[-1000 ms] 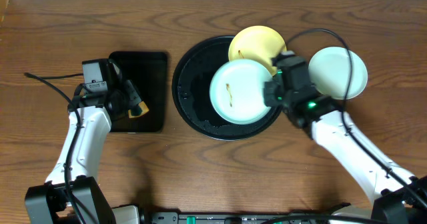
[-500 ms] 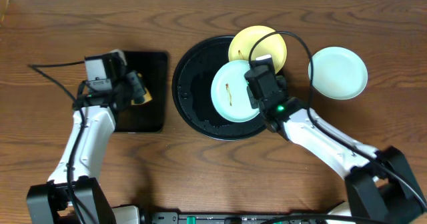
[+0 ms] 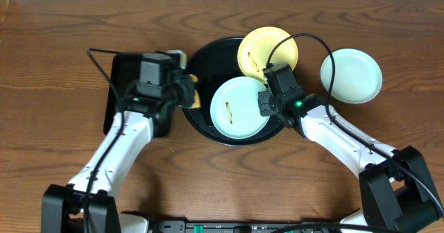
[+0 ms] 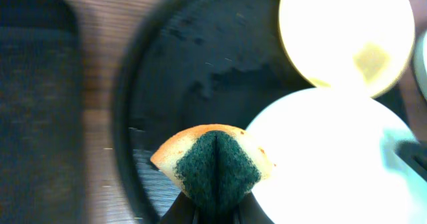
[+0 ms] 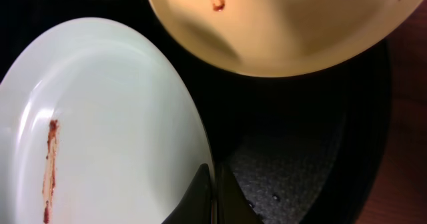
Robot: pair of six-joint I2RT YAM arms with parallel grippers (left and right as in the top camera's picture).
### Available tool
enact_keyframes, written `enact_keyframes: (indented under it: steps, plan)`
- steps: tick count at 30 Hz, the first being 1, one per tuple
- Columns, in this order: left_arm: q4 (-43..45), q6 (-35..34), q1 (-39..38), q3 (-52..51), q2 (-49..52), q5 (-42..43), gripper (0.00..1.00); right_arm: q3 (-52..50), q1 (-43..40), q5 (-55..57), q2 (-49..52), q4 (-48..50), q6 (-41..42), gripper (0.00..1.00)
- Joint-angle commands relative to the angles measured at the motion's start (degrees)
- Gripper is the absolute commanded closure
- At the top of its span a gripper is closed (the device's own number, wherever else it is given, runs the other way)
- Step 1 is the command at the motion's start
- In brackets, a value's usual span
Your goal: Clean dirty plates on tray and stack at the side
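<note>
The wood-grain desk (image 3: 55, 39) carries everything. At its middle sits the round black tray (image 3: 208, 66), and to the left is a smaller rectangular black tray (image 3: 121, 73), partly hidden under the left arm.

A mint plate (image 3: 243, 115) lies inside the round tray, toward its lower right, with a short brown smear (image 5: 49, 164) left of centre. A yellow plate (image 3: 253, 49) lies across the tray's upper right rim, just beside the mint plate, and shows a smear of its own at its edge in the right wrist view. The other mint plate (image 3: 351, 75) sits alone on the desk to the right of the tray, apart from it, with no marks visible.

The left jaws pinch a folded sponge (image 4: 213, 164), orange with a dark green scouring face. They hold it over the tray's left side, at the mint plate's edge.

The right jaws are closed thin on the mint plate's right rim.
</note>
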Motion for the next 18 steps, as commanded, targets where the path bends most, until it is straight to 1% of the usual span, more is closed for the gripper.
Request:
enact_keyframes:
  steps: [1, 4, 8, 13, 18]
  plan:
    - [0.11, 1.22, -2.78, 0.48, -1.31, 0.24, 0.93, 1.49, -0.22, 0.63, 0.24, 0.07, 3.39, 0.99]
    - [-0.13, 1.03, -5.6, 0.46, -1.29, -0.22, 0.93, 1.46, -0.22, 1.44, 0.7, 0.07, 5.64, 0.99]
    - [0.42, -0.42, -9.07, 0.46, -0.96, -3.39, 0.93, 1.46, -0.22, 2.1, 1.62, 0.0, 7.21, 0.99]
    - [0.87, -1.05, -12.66, 0.46, 0.09, -4.39, 0.93, 1.46, -0.22, 2.27, 1.86, 0.13, 7.91, 0.99]
    - [1.01, -2.01, -15.3, 0.46, 2.27, -7.19, 0.93, 1.46, -0.22, 2.29, 1.86, 0.17, 7.98, 0.99]
